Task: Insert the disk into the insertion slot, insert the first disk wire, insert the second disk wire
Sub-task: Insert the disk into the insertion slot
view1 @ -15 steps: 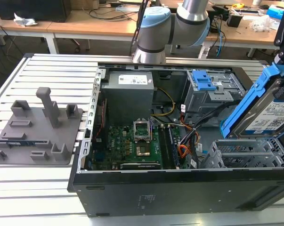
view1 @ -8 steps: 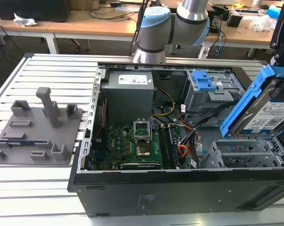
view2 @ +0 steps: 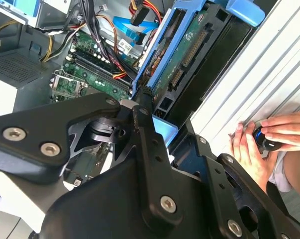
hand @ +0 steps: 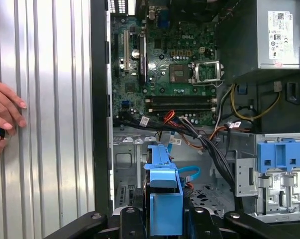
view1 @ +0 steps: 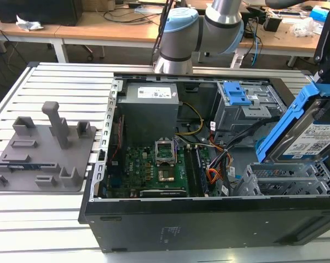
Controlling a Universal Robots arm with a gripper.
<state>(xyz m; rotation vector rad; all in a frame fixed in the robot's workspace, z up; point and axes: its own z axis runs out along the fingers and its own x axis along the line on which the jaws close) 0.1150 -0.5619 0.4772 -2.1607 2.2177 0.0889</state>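
Gripper (hand: 162,218) clamped shut on the short end of the disk (view1: 313,137), fingers pressing its blue caddy from both sides. Disk hangs steeply tilted, gripped end up, lower end right at the top of the slot (view1: 285,181), the low grey cage at the exterior view's right near corner of the computer case (view1: 208,224) (touching or not, can't tell). Disk is not in the slot yet. Red-orange wires (view1: 213,175) lie loose between the motherboard (view1: 148,164) and the slot. Light-blue cable (hand: 190,174) loops on the case floor just beside the caddy in the first wrist view. Taller cage with blue latch (view1: 237,98) sits behind the slot. Case lies open on a ribbed metal table (view1: 55,87). Person's hand (view2: 269,139) rests on the table beside the case, holding a small dark object.
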